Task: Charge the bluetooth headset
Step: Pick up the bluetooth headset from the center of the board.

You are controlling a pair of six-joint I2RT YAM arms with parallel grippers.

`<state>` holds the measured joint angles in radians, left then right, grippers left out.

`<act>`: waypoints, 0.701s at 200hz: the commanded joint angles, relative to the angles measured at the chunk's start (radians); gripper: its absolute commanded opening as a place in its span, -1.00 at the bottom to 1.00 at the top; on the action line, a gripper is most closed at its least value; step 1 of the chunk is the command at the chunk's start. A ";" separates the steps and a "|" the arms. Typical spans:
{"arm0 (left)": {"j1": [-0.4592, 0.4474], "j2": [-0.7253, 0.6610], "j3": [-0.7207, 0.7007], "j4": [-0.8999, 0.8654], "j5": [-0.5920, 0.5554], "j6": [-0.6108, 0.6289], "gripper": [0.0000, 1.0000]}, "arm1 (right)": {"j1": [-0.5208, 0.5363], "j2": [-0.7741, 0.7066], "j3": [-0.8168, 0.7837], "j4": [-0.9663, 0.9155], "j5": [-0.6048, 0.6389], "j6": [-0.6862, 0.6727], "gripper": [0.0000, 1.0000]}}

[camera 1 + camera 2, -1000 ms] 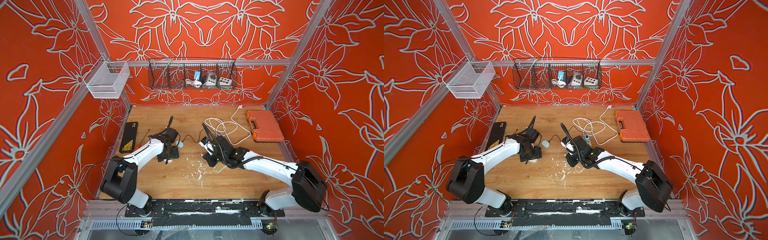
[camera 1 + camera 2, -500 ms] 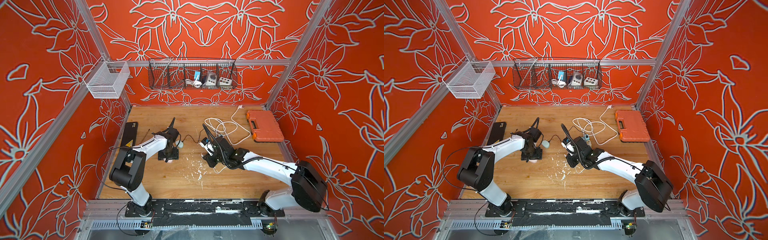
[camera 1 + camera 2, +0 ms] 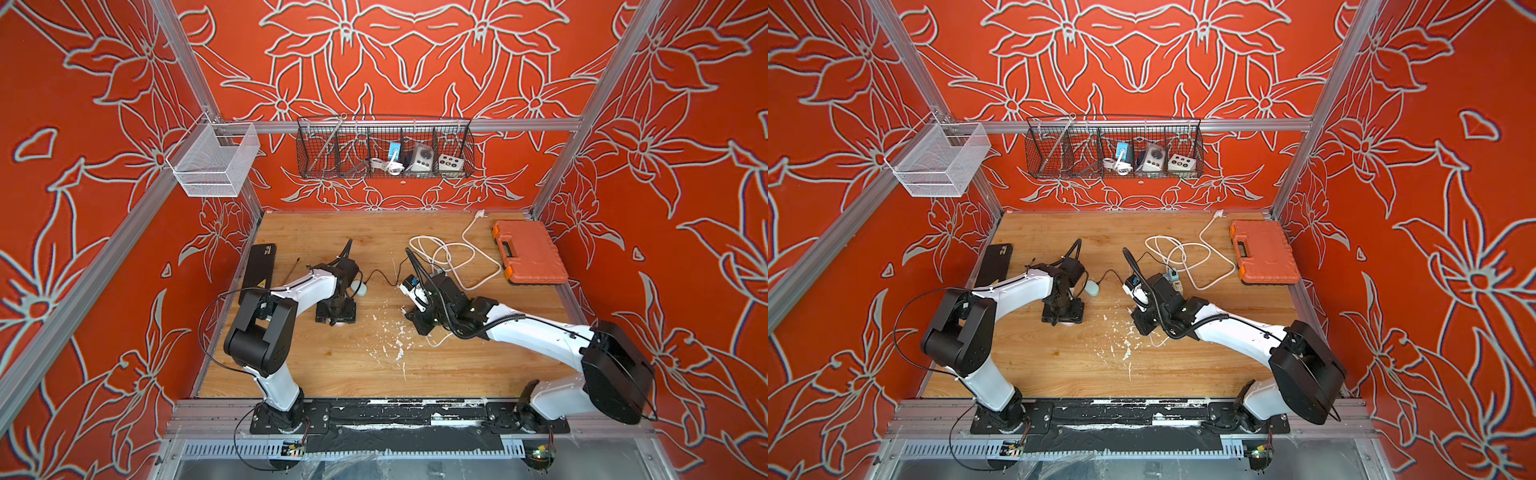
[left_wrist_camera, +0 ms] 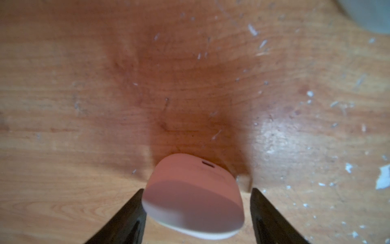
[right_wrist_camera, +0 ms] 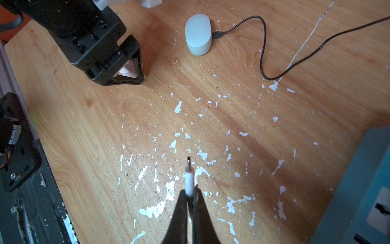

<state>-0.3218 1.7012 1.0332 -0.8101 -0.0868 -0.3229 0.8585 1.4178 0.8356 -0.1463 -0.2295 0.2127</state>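
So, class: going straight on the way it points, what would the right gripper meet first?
Probably the bare tabletop, as the right gripper, shut on the white plug, seems tilted down; were it level, the white case. Depth unclear.

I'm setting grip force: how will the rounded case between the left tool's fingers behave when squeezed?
The case looks smooth and curved, so it may slip from the left tool if pinched off-centre. Small, so probably light and easily nudged along the table. Its shell looks hard; it likely won't flex.
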 commanded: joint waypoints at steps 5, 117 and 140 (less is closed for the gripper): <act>0.000 0.020 0.027 -0.038 -0.036 0.056 0.51 | 0.007 -0.013 -0.013 0.031 -0.019 0.014 -0.96; 0.000 0.046 0.031 -0.033 0.036 0.107 0.33 | 0.007 -0.007 -0.022 0.040 -0.021 0.027 -0.96; 0.000 0.049 0.030 -0.041 0.041 0.102 0.29 | 0.007 -0.006 -0.024 0.040 -0.022 0.028 -0.96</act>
<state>-0.3218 1.7332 1.0523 -0.8204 -0.0647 -0.2291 0.8585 1.4178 0.8265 -0.1184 -0.2466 0.2295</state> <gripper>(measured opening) 0.646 0.069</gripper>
